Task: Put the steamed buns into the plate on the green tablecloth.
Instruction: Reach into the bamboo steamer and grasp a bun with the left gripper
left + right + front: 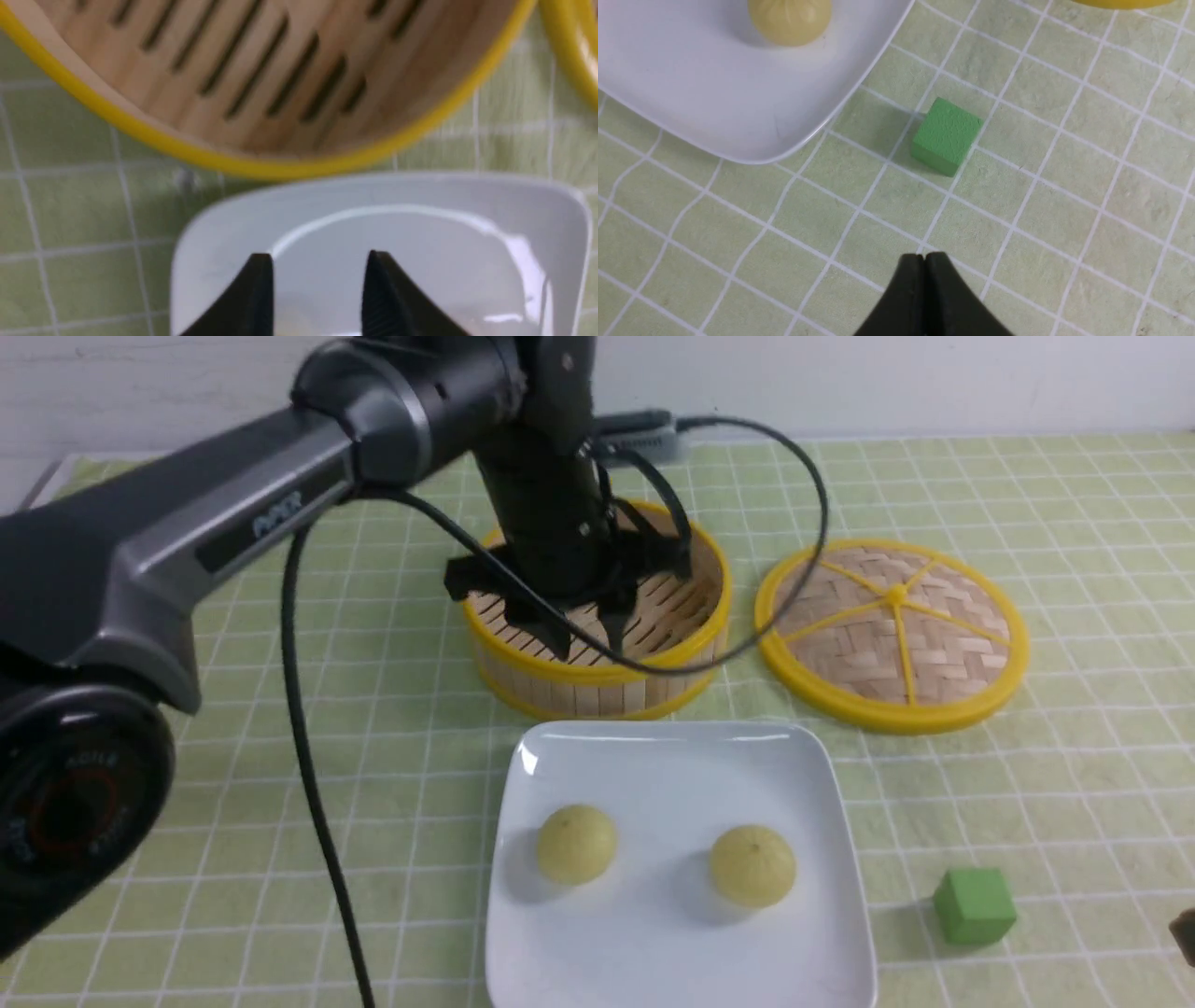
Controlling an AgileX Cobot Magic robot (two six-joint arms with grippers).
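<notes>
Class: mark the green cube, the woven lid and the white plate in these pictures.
green cube (948, 130), right wrist view, top face
woven lid (896, 593), front view, yellow centre hub
white plate (667, 739), front view, far rim

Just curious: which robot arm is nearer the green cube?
The right. The right gripper is close to the green cube; the left gripper hangs farther off, near the bamboo steamer at the plate's far side.

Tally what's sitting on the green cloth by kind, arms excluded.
Steamed buns: 2, both on the plate
Plate: 1
Bamboo steamer: 1
Woven lid: 1
Green cube: 1
Total: 6 in view
</notes>
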